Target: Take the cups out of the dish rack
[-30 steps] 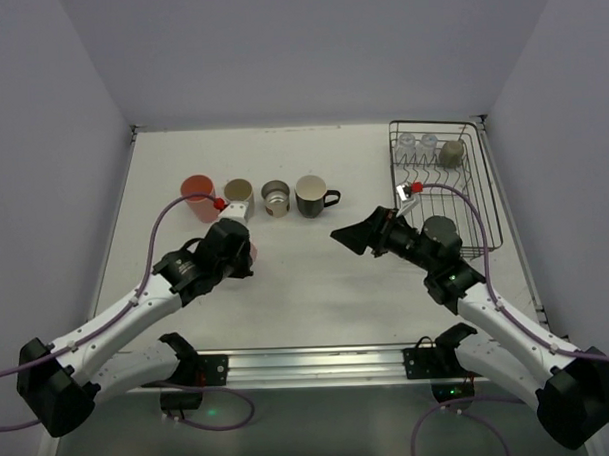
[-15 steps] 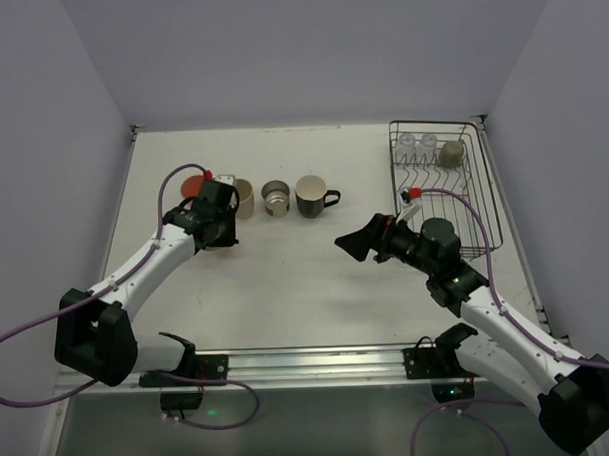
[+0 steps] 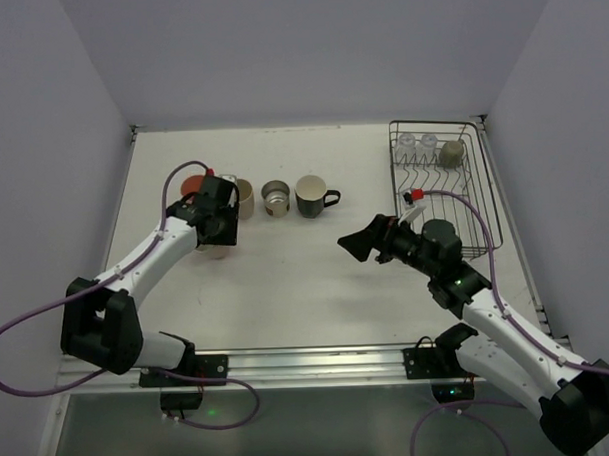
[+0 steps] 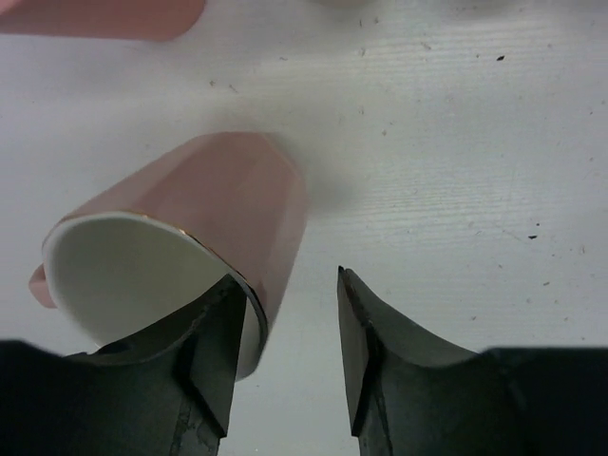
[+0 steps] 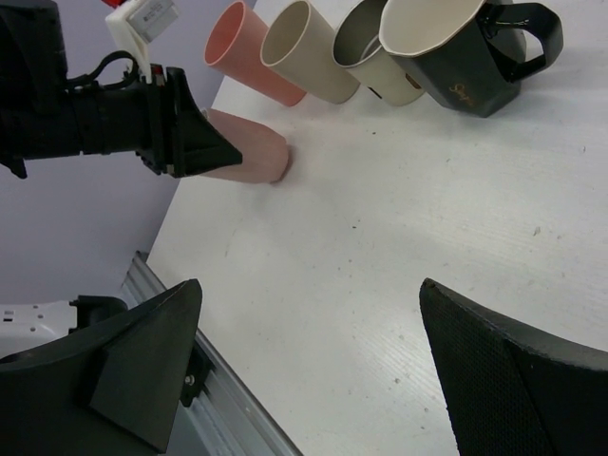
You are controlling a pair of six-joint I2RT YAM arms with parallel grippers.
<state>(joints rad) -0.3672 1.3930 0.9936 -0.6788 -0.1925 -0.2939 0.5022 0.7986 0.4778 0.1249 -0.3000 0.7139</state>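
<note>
A pale pink cup (image 4: 218, 199) with a white inside stands on the table in front of the cup row; it also shows in the right wrist view (image 5: 252, 157) and the top view (image 3: 217, 253). My left gripper (image 4: 290, 285) is open at its rim: the left finger is inside the cup, the right finger outside and clear of the wall. The salmon tumbler (image 3: 191, 185), tan cup (image 3: 241, 195), metal cup (image 3: 275, 199) and dark mug (image 3: 311, 195) stand in a row. My right gripper (image 3: 357, 241) is open and empty over mid-table.
The black wire dish rack (image 3: 484, 212) stands at the back right. It holds two clear glasses (image 3: 408, 141) and a grey-olive cup (image 3: 451, 153) at its far end. The metal rail (image 5: 190, 380) runs along the near table edge.
My left arm swung left and back with the pale pink cup, to just in front of the cup row, then came slightly nearer. The right arm barely moved.
</note>
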